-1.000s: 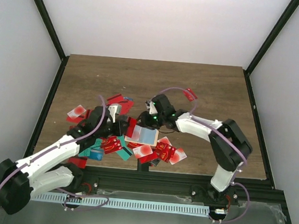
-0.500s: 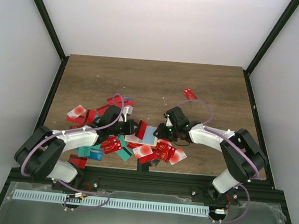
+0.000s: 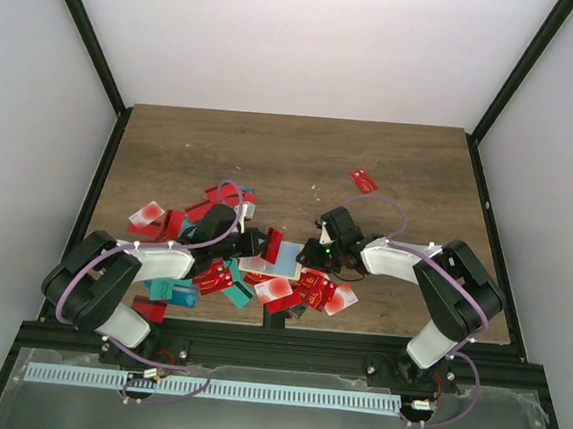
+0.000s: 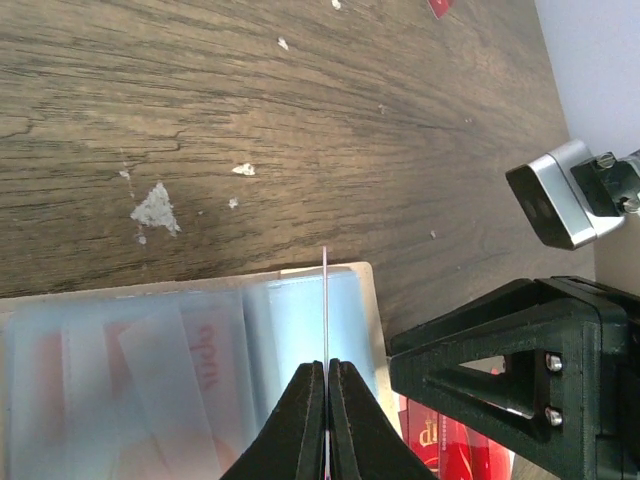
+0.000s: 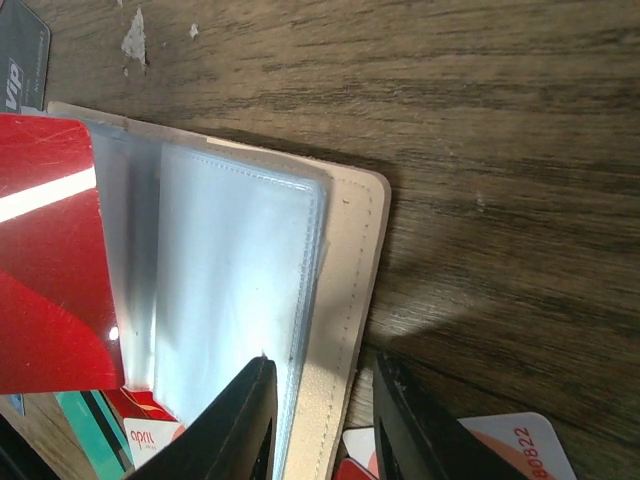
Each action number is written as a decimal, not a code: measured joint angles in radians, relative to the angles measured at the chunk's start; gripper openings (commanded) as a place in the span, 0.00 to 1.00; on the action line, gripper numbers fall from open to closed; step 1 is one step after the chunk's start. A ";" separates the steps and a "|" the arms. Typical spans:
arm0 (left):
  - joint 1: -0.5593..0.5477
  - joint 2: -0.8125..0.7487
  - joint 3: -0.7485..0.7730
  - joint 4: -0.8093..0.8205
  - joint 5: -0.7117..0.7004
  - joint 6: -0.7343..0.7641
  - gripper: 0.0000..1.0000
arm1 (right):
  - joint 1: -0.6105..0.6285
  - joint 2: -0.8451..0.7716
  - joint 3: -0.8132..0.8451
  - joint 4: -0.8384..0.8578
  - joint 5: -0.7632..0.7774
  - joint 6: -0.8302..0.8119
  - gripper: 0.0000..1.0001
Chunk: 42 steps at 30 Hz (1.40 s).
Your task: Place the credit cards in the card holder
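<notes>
card holder [image 3: 284, 261] lies open and flat on the desk [image 3: 302, 156] near the front edge, its light blue sleeves up, with a claw on each side of it. from overhead i see the left claw [image 3: 262, 245] at the holder's left end and the right claw [image 3: 315, 254] at its right end, both low over it. in the left wrist view the left claw [image 4: 327, 368] is closed tight on a red card [image 4: 327, 300], which i see edge-on as a thin line standing upright between the fingertips, just above the holder's [image 4: 300, 320] outer clear sleeve. the right wrist view shows that same red card [image 5: 50, 270] broadside over the holder's far sleeves. the right claw [image 5: 322, 400] is part way open, its jaws straddling the holder's beige border [image 5: 340, 260], one finger over the clear sleeve and the other just outside the edge; i cannot tell whether they press on it. the other credit cards [image 3: 211, 273] lie scattered around the holder, mostly left of it and in front of it.
</notes>
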 measured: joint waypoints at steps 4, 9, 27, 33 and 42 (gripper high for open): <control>0.000 0.002 -0.010 0.011 -0.020 0.001 0.04 | -0.001 0.007 -0.001 0.015 -0.007 -0.003 0.29; 0.000 0.009 -0.022 0.031 -0.043 0.001 0.04 | -0.003 0.010 -0.003 0.025 -0.015 -0.004 0.29; 0.000 0.079 -0.031 0.097 -0.042 -0.010 0.04 | -0.005 0.010 -0.006 0.030 -0.018 -0.008 0.28; 0.000 0.083 -0.052 0.124 -0.039 -0.040 0.04 | -0.005 0.010 -0.008 0.032 -0.019 -0.007 0.27; 0.000 0.105 -0.084 0.196 -0.035 -0.115 0.04 | -0.005 0.010 -0.013 0.044 -0.026 -0.007 0.27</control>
